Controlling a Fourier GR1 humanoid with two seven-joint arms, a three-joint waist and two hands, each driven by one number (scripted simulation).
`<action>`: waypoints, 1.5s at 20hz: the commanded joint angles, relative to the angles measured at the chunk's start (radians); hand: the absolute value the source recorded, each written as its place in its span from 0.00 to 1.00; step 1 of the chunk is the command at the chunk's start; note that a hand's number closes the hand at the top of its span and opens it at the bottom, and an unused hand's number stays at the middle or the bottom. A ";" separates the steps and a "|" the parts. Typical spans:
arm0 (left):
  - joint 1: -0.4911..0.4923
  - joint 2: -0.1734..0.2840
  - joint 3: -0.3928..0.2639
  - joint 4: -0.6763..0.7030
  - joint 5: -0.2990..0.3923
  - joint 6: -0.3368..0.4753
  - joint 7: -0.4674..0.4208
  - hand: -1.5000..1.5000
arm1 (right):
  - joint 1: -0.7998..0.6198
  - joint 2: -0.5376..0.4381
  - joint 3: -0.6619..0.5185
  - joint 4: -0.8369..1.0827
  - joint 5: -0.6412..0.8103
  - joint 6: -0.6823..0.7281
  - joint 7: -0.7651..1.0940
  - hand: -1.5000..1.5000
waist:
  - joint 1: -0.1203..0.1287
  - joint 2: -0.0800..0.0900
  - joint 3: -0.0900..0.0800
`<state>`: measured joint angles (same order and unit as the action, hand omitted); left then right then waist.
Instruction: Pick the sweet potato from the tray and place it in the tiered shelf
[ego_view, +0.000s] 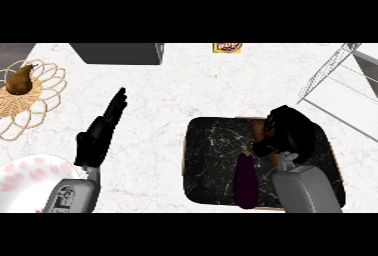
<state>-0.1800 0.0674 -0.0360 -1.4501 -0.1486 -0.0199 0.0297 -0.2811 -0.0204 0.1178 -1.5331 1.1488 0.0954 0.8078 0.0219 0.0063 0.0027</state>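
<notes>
A black tray (210, 160) with a wooden rim lies on the counter at the lower right. My right hand (289, 132) hovers over its far right part, fingers curled around a brown sweet potato (258, 129), of which only a small patch shows at the hand's left edge. A dark purple eggplant (246, 179) lies lengthwise on the tray just left of my right forearm. The tiered shelf (341, 82), a white wire frame, stands at the right edge. My left hand (100, 135) rests open at the left, fingers straight and pointing away.
A woven basket (33, 100) holding a brown pear (20, 80) sits at the far left. A white plate (29, 182) with pink marks lies at the lower left. A dark grey box (122, 53) stands at the back, with a small yellow packet (227, 47) near it.
</notes>
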 joint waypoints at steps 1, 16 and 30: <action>-0.019 -0.003 -0.014 0.016 -0.013 -0.002 -0.009 0.50 | -0.118 0.019 0.000 -0.020 -0.120 -0.234 0.201 1.00 | 0.021 0.001 0.000; 0.017 -0.025 -0.014 0.029 -0.019 0.018 -0.028 0.50 | -0.502 0.020 0.126 -0.023 0.286 -0.252 0.642 1.00 | -0.014 -0.011 -0.005; 0.000 0.037 0.046 -0.007 0.032 -0.035 0.027 0.50 | -0.698 -0.039 -0.193 -0.048 0.476 -0.032 0.456 1.00 | -0.020 -0.009 -0.003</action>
<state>-0.1776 0.0808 -0.0082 -1.4356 -0.1428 -0.0237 0.0231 -0.9288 -0.0370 -0.0067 -1.5868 1.6038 -0.0196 1.1601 -0.0011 -0.0045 -0.0010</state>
